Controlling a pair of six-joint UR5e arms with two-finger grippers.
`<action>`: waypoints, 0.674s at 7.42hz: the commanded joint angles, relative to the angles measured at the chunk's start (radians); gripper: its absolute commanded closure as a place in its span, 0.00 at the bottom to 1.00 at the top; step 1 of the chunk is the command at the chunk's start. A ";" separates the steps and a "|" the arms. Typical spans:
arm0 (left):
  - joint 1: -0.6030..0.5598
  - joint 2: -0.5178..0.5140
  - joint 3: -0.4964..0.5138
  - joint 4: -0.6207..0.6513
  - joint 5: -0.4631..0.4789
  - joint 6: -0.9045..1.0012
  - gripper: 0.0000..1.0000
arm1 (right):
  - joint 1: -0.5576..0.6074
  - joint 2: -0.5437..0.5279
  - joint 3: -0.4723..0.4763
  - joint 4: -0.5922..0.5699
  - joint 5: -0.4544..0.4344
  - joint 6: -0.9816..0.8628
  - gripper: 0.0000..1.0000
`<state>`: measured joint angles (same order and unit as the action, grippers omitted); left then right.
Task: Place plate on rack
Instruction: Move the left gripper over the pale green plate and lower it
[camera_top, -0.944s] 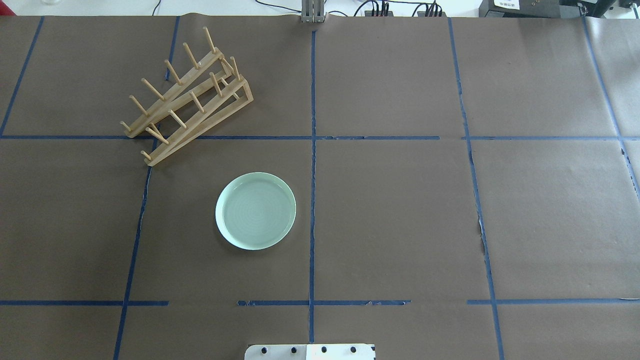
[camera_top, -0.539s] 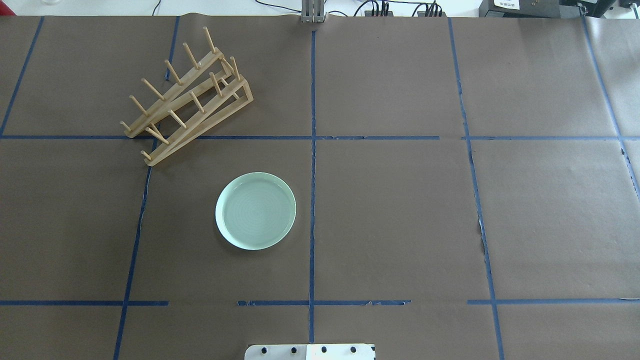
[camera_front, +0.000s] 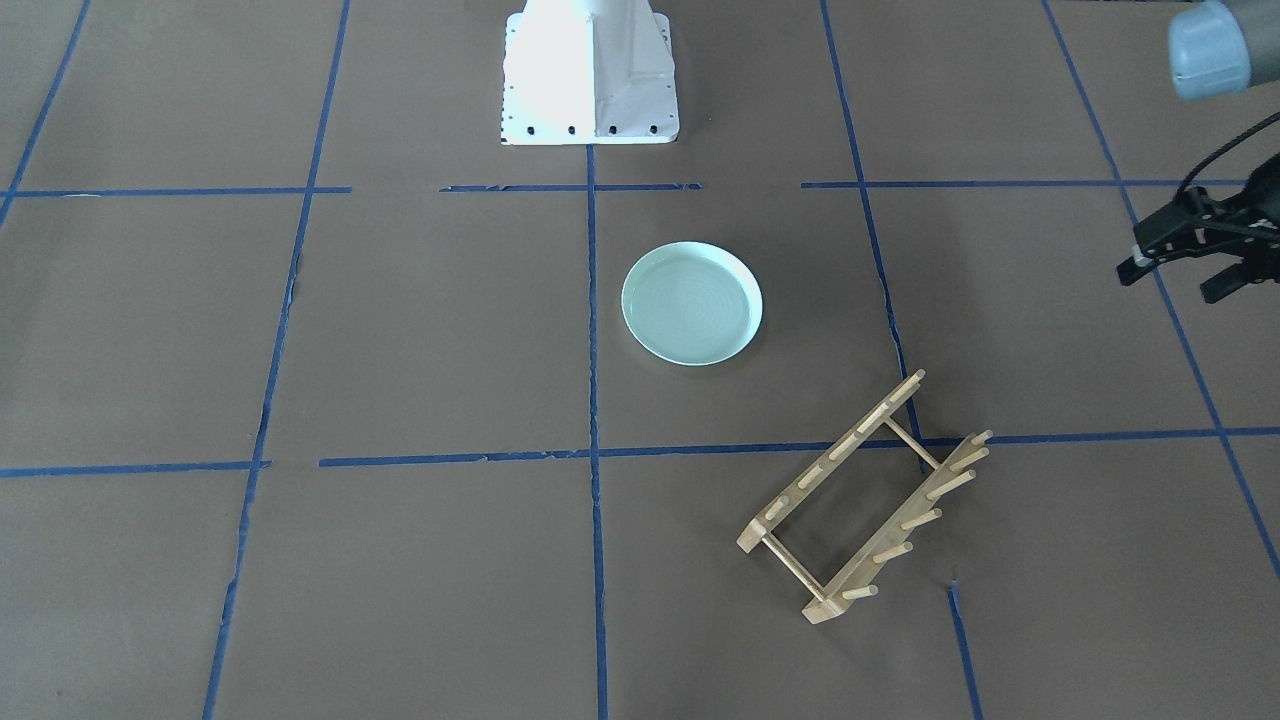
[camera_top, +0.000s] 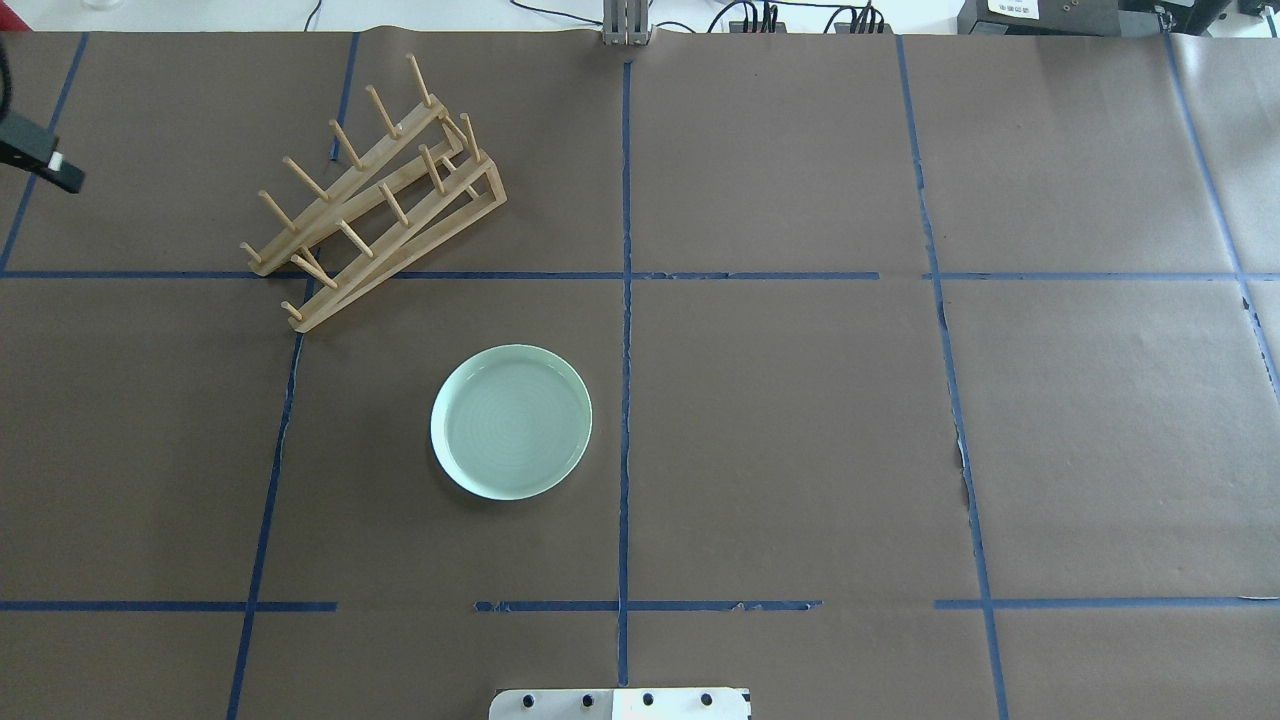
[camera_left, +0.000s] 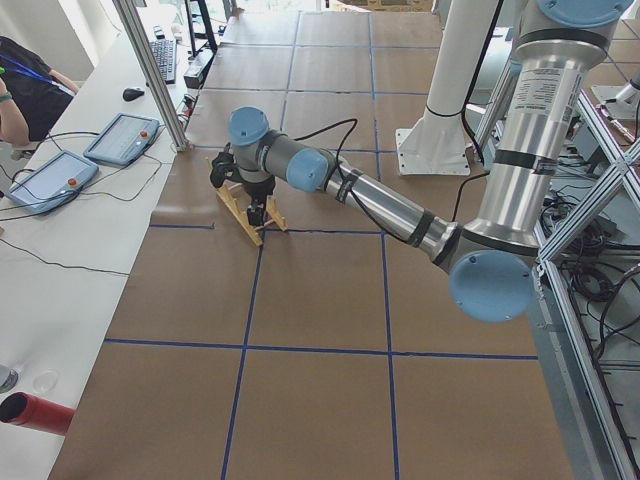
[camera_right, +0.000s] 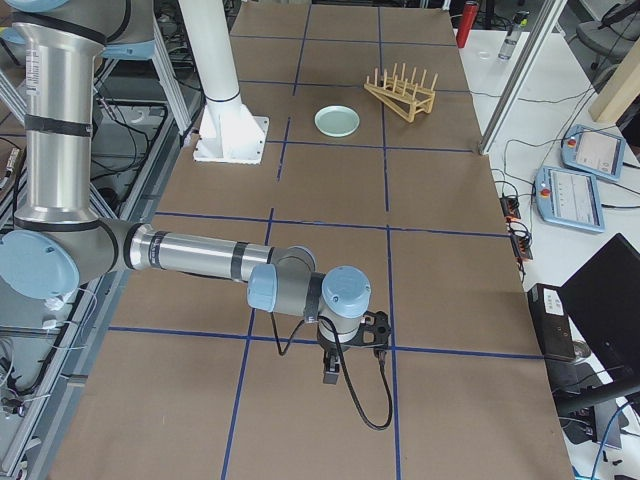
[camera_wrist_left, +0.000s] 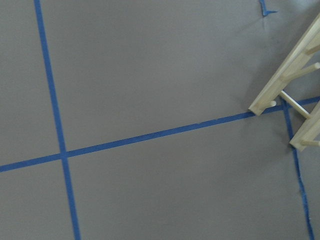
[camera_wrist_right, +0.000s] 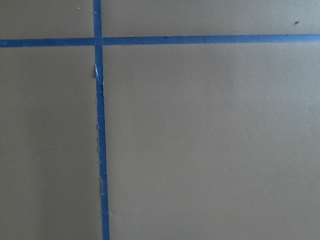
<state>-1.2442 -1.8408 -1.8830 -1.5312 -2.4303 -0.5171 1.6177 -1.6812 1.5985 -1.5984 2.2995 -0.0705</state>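
Note:
The pale mint-green plate (camera_top: 511, 421) lies flat on the brown paper near the table's middle, also in the front-facing view (camera_front: 692, 303) and the right view (camera_right: 337, 120). The wooden rack (camera_top: 375, 190) stands upright to its far left, set at an angle (camera_front: 865, 497), and its end shows in the left wrist view (camera_wrist_left: 295, 95). My left gripper (camera_front: 1170, 282) is open and empty, in the air left of the rack; one fingertip (camera_top: 62, 176) shows at the overhead view's left edge. My right gripper (camera_right: 345, 360) is far from both things, open and empty.
The white robot base (camera_front: 590, 70) stands at the near table edge, in front of the plate. A grey metal post (camera_top: 626, 25) stands at the far edge. Blue tape lines (camera_top: 625, 300) divide the brown paper. Teach pendants (camera_left: 120, 138) lie on the side bench.
My left gripper's fingertip has come into the overhead view at the left edge; it was not there before. Plate and rack have not moved.

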 joint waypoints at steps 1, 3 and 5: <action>0.211 -0.170 -0.004 0.000 0.188 -0.362 0.00 | 0.001 0.000 0.000 0.000 0.000 0.000 0.00; 0.389 -0.309 0.040 0.006 0.351 -0.560 0.00 | 0.001 0.000 0.001 0.000 0.000 0.000 0.00; 0.514 -0.449 0.167 0.014 0.431 -0.732 0.00 | -0.001 0.000 0.001 0.000 0.000 0.001 0.00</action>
<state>-0.8070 -2.2042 -1.7907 -1.5226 -2.0545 -1.1475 1.6175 -1.6812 1.5998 -1.5983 2.2995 -0.0702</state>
